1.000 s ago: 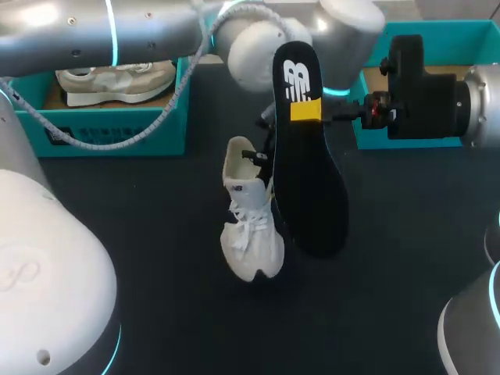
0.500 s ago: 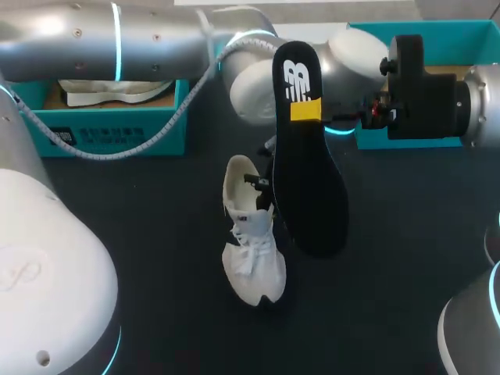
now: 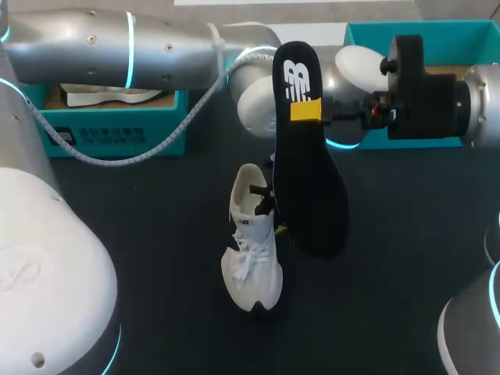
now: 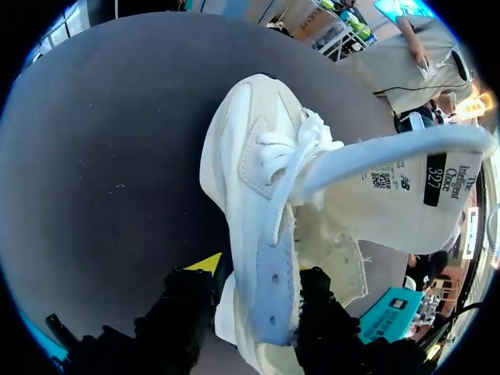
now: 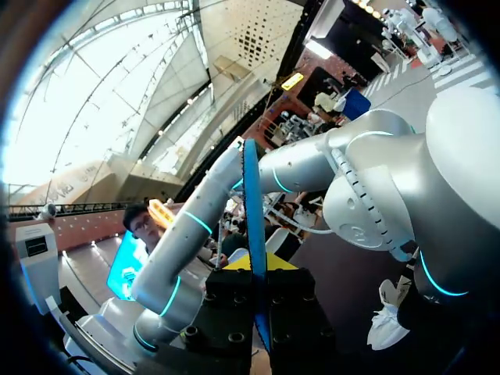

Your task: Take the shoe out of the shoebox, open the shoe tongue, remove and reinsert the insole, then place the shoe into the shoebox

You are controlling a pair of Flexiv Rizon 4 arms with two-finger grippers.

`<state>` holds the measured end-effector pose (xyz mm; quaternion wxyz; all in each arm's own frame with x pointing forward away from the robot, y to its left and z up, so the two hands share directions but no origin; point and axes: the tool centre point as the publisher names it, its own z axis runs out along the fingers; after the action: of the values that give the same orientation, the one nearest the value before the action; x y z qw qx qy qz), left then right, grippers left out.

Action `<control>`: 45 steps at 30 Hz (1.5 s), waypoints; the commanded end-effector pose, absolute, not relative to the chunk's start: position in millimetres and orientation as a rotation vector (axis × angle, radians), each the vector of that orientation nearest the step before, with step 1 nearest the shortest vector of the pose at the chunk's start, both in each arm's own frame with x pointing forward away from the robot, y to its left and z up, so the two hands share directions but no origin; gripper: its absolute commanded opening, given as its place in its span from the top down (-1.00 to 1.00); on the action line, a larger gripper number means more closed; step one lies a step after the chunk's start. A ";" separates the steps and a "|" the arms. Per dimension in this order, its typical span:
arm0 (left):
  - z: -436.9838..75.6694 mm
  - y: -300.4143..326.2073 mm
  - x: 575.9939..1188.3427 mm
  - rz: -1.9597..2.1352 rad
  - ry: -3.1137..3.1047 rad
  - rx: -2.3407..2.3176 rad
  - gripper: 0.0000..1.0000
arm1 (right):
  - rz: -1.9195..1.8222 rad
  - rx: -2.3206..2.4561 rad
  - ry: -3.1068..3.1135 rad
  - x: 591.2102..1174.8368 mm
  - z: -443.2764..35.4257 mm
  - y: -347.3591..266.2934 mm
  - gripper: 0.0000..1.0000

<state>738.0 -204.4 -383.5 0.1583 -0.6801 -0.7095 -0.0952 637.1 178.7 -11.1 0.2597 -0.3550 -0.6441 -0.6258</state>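
A white shoe sits on the dark table, toe toward the front edge. In the left wrist view the shoe has its tongue pulled up, and its side wall stands between the parted fingers of my left gripper. In the head view the insole hides most of that gripper. My right gripper is shut on the black insole and holds it upright in the air beside the shoe's heel. The right wrist view shows the insole edge-on between the fingers of my right gripper.
A teal shoebox at the back left holds another pale shoe. A second teal box stands at the back right behind my right arm. My left arm spans the back of the table.
The shoe has moved toward the front of the table along with my left arm. The left fingers have come apart from a tight pinch. The right arm and the insole have stayed still.
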 end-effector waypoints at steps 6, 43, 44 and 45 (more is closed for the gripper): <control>-342.1 -200.2 773.8 0.020 -2.202 -1.959 -1.00 | -1.693 -0.965 -1.746 638.6 -11.6 182.3 1.00; -115.7 -167.3 812.0 1.098 -2.486 -2.506 -1.00 | -1.559 -1.398 -1.544 768.5 -25.6 99.7 1.00; -111.5 -165.9 810.1 1.113 -2.491 -2.520 -1.00 | -1.555 -1.416 -1.529 774.9 -28.9 98.9 1.00; -107.8 -165.1 808.5 1.121 -2.508 -2.528 -1.00 | -1.553 -1.477 -1.495 781.7 -32.5 96.5 1.00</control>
<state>824.0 -182.2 -115.9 -0.1757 -0.6903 -0.6719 0.2031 754.4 83.2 -27.7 0.2606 -0.5273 -0.5590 -0.5844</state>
